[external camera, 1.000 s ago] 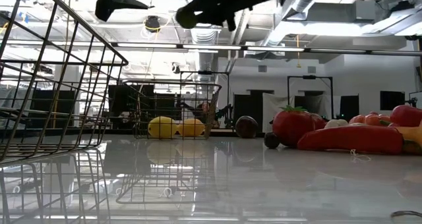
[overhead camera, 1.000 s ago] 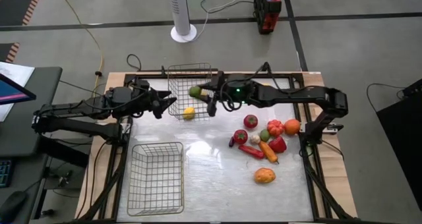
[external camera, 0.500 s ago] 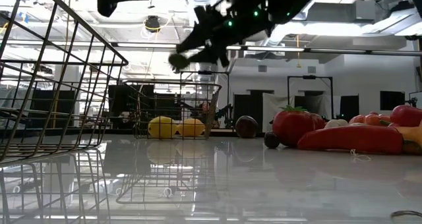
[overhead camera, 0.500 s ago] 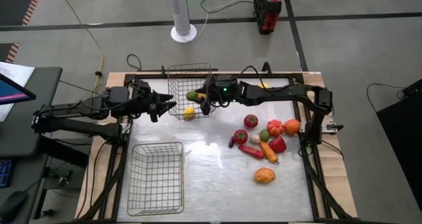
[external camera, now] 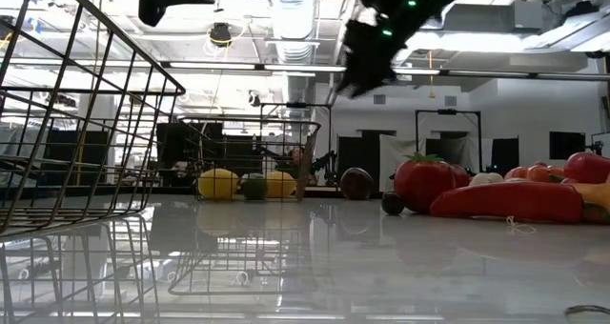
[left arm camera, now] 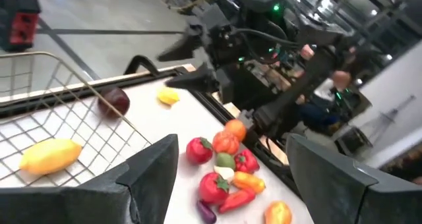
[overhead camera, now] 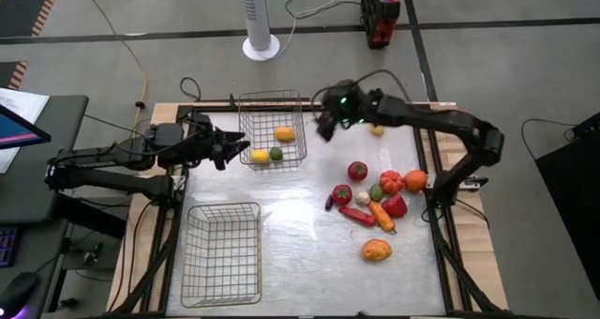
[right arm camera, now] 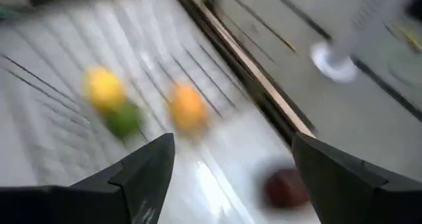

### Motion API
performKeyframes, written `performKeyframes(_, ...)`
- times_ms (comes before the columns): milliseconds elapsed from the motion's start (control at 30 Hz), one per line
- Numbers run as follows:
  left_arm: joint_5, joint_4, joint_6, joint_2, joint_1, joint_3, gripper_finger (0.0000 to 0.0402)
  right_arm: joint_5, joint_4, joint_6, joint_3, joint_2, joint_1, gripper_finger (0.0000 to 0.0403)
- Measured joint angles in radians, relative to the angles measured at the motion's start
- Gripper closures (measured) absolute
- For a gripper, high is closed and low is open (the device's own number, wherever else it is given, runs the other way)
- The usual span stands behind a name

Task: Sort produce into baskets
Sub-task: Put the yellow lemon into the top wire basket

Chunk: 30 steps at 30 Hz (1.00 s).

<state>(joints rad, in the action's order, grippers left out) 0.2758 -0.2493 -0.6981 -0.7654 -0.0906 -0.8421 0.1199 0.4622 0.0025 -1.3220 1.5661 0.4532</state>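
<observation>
The far wire basket [overhead camera: 272, 108] holds a yellow piece [overhead camera: 260, 156], a green one [overhead camera: 276, 153] and an orange-yellow one [overhead camera: 284, 133], all resting on its floor. My right gripper [overhead camera: 323, 129] hangs open and empty just right of that basket, above the table. Just left of the basket, my left gripper [overhead camera: 242, 150] hovers open with nothing between its fingers. The near basket [overhead camera: 223, 253] holds nothing. More produce lies in a cluster [overhead camera: 375, 192] at the right, and an orange-yellow piece [overhead camera: 376, 250] lies nearer.
A dark maroon round piece [left arm camera: 113, 102] and a small yellow one [overhead camera: 377, 129] lie on the table at the far side, right of the far basket. Bare tabletop [overhead camera: 300, 235] lies between the near basket and the cluster. A white fan base [overhead camera: 262, 47] stands beyond the table.
My right gripper has let go of the green piece, which has fallen into the far basket between the yellow ones. The gripper has then swung from over the basket toward the table's right edge and tipped downward.
</observation>
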Motion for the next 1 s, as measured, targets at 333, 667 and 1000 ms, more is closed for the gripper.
performKeyframes(333, 0.119, 0.008, -0.033, -0.021, 0.0, 0.0, 0.0133, -0.065, 0.275, 0.073, 0.116, -0.048, 0.304, 0.01)
performKeyframes(667, 0.134, 0.014, -0.018, -0.048, -0.001, 0.0, 0.0133, -0.126, 0.345, 0.008, 0.173, 0.077, 0.437, 0.0029)
performKeyframes(1000, 0.133, 0.015, 0.006, -0.048, -0.001, 0.0, 0.0133, -0.055, 0.375, 0.018, 0.173, 0.216, 0.451, 0.0034)
